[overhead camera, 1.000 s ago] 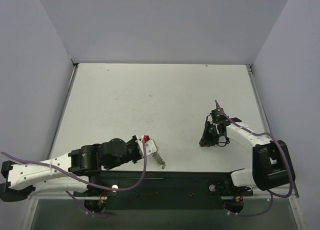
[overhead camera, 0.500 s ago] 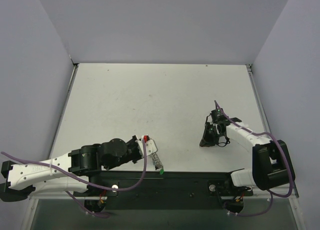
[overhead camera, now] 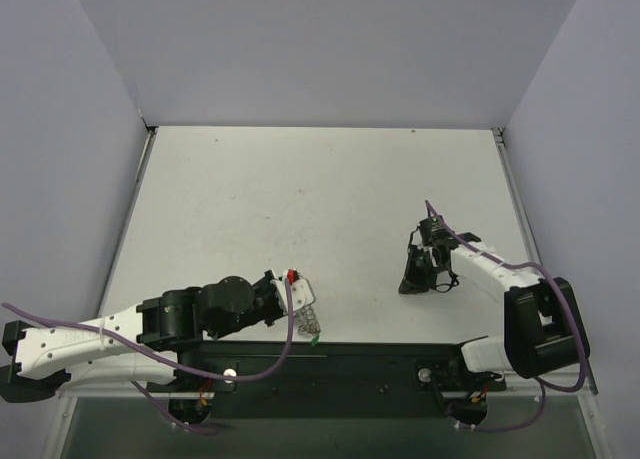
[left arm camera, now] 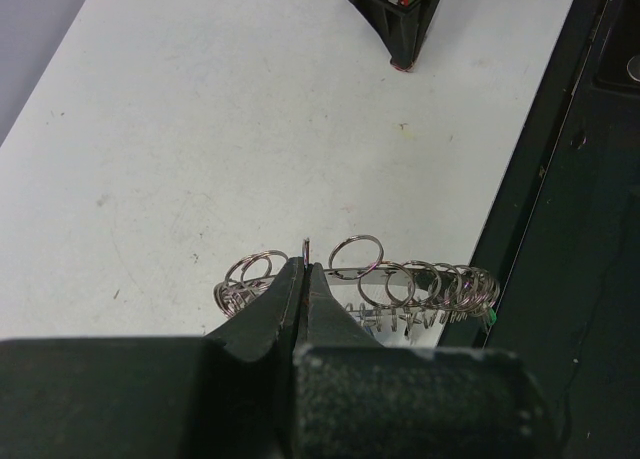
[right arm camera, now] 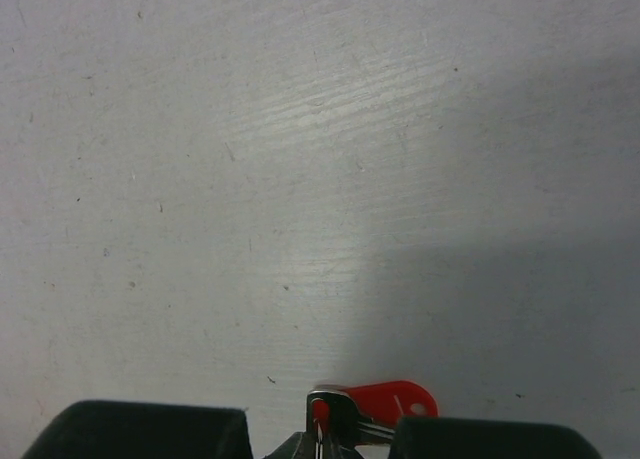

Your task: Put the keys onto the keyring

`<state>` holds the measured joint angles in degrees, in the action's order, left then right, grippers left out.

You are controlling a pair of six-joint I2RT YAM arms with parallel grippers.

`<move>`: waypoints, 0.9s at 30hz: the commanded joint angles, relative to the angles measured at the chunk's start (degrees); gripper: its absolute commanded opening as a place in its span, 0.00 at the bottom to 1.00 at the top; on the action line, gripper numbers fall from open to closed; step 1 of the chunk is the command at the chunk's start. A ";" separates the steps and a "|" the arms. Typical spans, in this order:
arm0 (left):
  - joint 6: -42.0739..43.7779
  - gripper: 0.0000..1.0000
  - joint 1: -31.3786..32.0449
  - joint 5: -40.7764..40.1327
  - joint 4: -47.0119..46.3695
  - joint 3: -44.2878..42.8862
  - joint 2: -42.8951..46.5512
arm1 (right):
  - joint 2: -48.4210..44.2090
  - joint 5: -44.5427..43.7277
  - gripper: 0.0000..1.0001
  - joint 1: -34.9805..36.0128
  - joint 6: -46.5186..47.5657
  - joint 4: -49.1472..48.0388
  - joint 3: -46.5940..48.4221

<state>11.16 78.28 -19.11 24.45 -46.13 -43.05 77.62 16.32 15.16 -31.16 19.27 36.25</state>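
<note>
Counting first: I'm seeing one keyring [left arm camera: 400, 279], a silvery thing with a whole row of small loops [left arm camera: 357, 254] along it, too bunched up for me to count properly. For keys I'm only finding two: one red key [right arm camera: 385, 399] and one green tag [overhead camera: 314, 341] hanging off the far end of the ring. If there are others, they aren't showing.

The left arm [overhead camera: 120, 334] is held up and stretched along the near edge of the table [overhead camera: 300, 199], reaching to the right. The left gripper [left arm camera: 303, 274] is clamping down on the keyring, fingers pressed together on the wire near one end. The ring is sticking out past the fingers, with its green end hanging over the black rail [overhead camera: 380, 364] at the table's near edge.

The right arm [overhead camera: 500, 274] is folding up from its base and angling back toward the middle. The right gripper [right arm camera: 320, 434] is pointing down at the table on the right side, well apart from the keyring. It's pinching the red key by its metal part, with the red head poking out just past the fingers.
</note>
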 commanded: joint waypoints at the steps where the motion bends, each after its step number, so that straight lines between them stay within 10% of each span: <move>1: 0.09 0.00 0.03 -0.66 -2.91 -2.04 0.51 | 2.35 -1.11 0.10 0.49 0.75 2.62 1.81; 27: 1.85 0.00 -0.06 -1.10 -4.49 -3.44 -2.39 | -16.78 3.27 0.00 1.19 -0.84 -0.37 6.11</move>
<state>11.68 78.28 -19.31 24.67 -46.13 -44.56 66.52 15.94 15.59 -31.46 19.11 38.61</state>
